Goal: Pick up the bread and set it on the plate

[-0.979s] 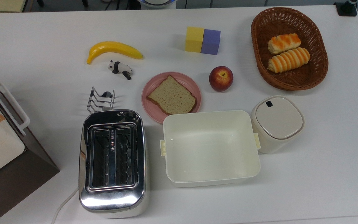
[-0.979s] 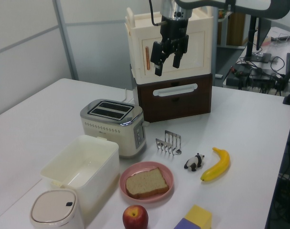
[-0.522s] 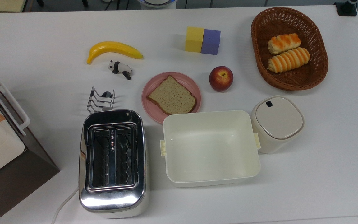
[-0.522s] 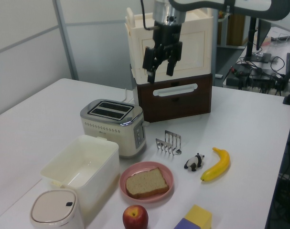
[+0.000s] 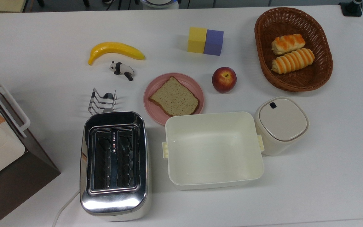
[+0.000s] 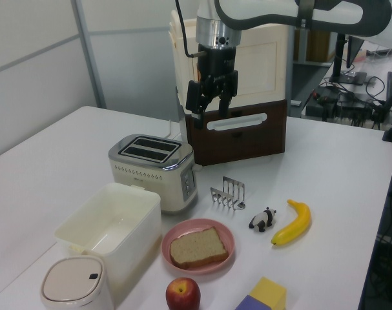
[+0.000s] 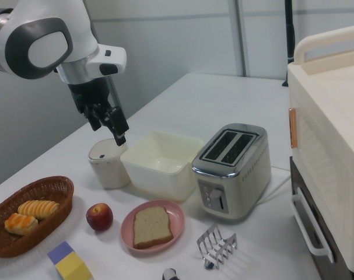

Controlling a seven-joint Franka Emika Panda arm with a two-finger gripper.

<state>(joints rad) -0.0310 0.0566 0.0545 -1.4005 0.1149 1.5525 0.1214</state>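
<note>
Bread (image 5: 174, 96): flat, porous tan slice on round pink plate (image 5: 152, 87)

The pink plate (image 5: 173, 98) with its bread slice (image 5: 174, 96) lies open from above, hemmed at counter level: the cream tub (image 5: 213, 149) touches its rim on the side toward the top view's bottom edge, the toaster (image 5: 114, 162) stands just beside, the toast rack (image 5: 102, 100) and apple (image 5: 224, 79) flank it. The gripper (image 6: 207, 105), fingers parted, hangs high clear of the toaster. Bare counter (image 5: 43, 28) stretches toward the top view's upper-left corner.
</note>
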